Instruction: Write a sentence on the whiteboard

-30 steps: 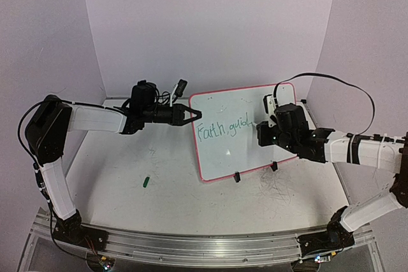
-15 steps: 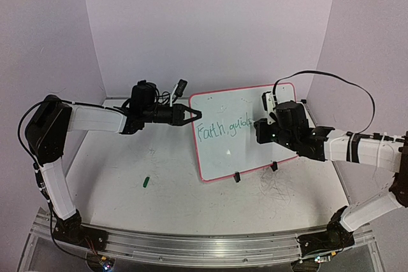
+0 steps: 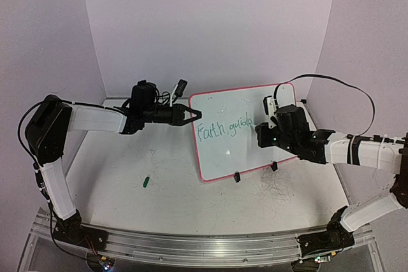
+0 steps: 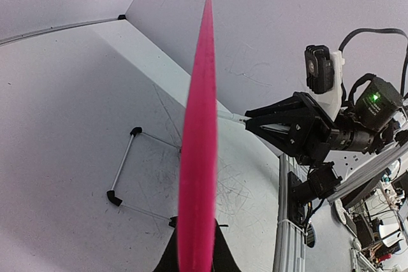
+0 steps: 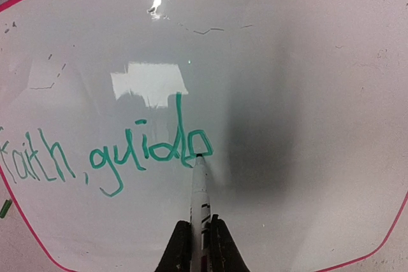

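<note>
The whiteboard [image 5: 306, 62] is glossy and smooth, the tabletop [image 3: 166, 176] scuffed matt.

The left arm is reaching toward 3 o'clock, the left gripper [image 3: 195, 117] pinching the whiteboard [image 3: 223, 157] at its edge. The right arm is stretching toward 9 o'clock, the right gripper [image 5: 197, 232] clamping a marker [image 5: 199, 186].

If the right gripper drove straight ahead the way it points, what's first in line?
The whiteboard face: the marker in the right gripper has its tip on it, at the end of the green writing.
</note>
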Robot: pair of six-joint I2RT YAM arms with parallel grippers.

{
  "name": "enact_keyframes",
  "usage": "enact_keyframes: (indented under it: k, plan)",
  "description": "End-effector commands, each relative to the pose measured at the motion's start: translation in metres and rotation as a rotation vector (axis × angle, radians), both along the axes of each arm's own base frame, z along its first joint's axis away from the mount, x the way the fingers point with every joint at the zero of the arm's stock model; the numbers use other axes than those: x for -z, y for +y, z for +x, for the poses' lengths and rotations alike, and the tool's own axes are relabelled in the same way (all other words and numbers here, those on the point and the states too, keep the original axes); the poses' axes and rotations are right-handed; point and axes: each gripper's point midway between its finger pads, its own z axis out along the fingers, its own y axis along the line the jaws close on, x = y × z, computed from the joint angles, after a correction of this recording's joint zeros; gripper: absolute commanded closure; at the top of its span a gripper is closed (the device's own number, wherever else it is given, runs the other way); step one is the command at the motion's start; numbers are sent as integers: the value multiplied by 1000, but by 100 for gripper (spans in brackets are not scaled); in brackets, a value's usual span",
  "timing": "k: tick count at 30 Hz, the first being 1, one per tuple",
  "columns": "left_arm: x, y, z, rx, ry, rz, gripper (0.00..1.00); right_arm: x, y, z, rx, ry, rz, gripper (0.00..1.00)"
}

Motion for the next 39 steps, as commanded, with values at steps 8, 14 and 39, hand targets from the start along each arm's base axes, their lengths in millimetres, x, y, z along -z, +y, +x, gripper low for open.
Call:
enact_keyframes:
  k: [8,14,39]
  plan:
    - [14,10,10,-75,16,76,100,-35,-10,-1,-21,-68,32,100]
    - [14,10,10,-76,16,76,100,-40,-12,-2,-17,-84,34,100]
    - [11,9,11,-74,12,74,100,-32,5,12,-46,-77,44,100]
